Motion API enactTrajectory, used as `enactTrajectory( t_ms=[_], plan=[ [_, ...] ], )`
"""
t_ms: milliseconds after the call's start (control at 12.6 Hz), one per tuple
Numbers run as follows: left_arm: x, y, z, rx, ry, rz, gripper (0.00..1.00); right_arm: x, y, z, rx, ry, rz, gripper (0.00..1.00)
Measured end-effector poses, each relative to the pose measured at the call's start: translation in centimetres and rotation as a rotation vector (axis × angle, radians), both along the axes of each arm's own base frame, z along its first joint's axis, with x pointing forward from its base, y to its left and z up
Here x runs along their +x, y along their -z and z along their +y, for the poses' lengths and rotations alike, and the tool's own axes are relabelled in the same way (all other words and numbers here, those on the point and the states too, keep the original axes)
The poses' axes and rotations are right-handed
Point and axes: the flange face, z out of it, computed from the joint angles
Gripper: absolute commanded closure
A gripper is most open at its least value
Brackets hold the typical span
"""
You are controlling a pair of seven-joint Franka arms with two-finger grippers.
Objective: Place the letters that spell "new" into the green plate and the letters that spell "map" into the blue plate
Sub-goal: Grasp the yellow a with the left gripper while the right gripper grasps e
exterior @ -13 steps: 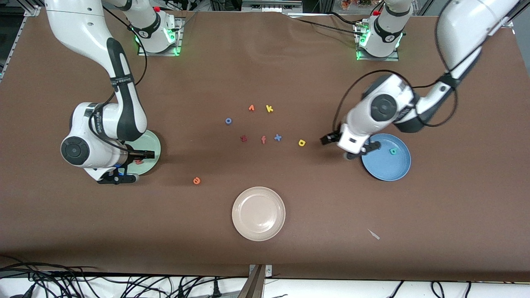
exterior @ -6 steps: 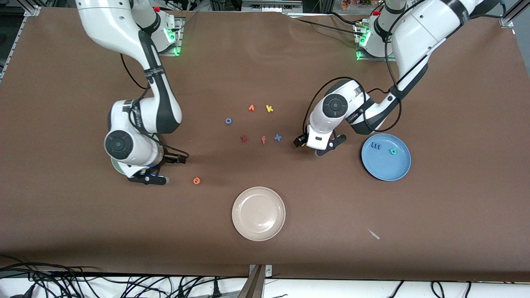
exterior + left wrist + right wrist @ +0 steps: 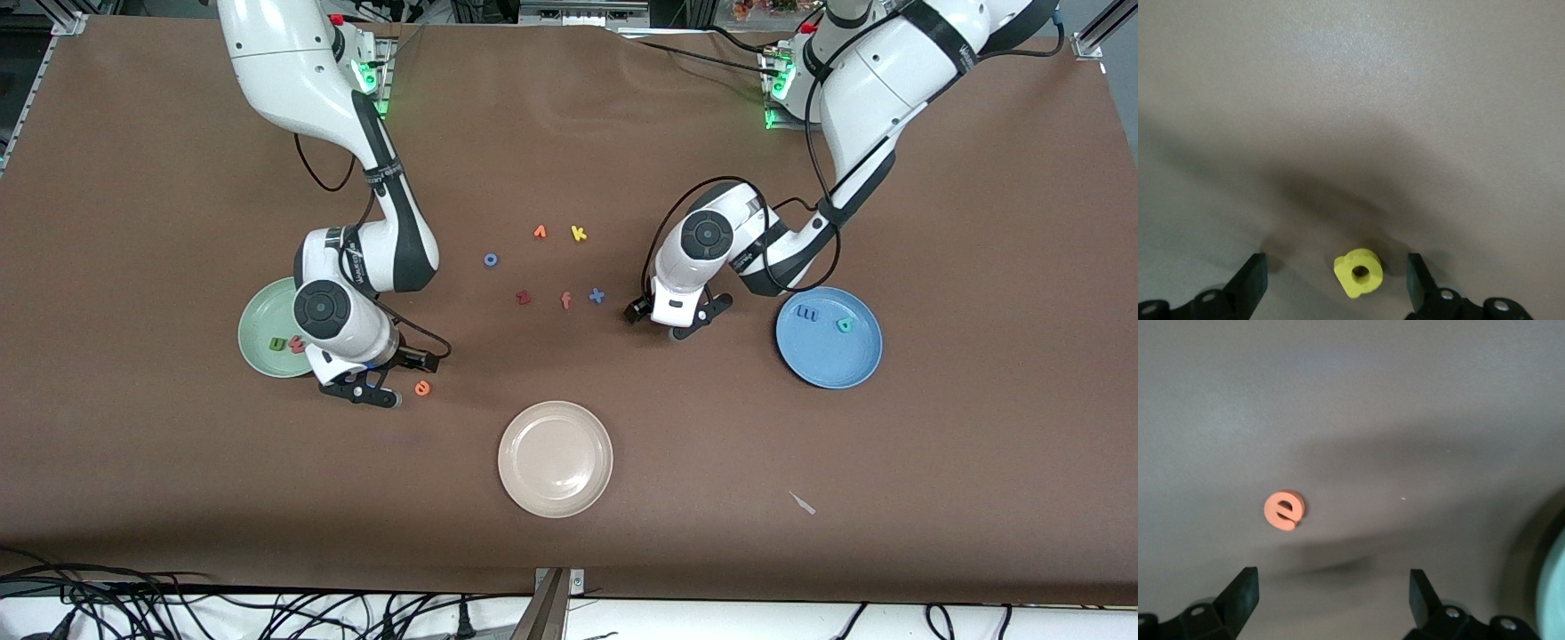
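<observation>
Yellow foam letter a (image 3: 1359, 272) lies on your brown table (image 3: 133, 178) between the spread fingers of the left end effector (image 3: 1337, 283), untouched, at about nine o'clock from the round blue plate (image 3: 836, 369). Your right end effector (image 3: 1335, 600) hangs open beside the orange foam letter e (image 3: 1284, 510), at four o'clock from the pale green plate (image 3: 258, 324).

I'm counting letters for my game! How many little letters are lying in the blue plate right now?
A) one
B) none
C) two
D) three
C: the blue plate holds two letters, a blue m and a green p, while the yellow a lies on the table between the left gripper's open fingers.
</observation>
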Motion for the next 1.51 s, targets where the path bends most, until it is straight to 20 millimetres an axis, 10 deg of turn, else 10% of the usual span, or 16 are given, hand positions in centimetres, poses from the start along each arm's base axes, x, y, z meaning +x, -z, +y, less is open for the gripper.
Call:
enactTrajectory(
  t_ms=[1193, 1511],
  plan=[
    [0.1, -1.0, -1.4, -0.005, 0.005, -0.024, 0.91, 1.4, 2.6, 2.2, 0.020, -0.009, -0.049, 0.13],
    [0.5, -1.3, -1.2, -0.005, 0.000, -0.029, 0.92, 1.9, 3.0, 1.6, 0.017, 0.000, -0.055, 0.28]
  ],
)
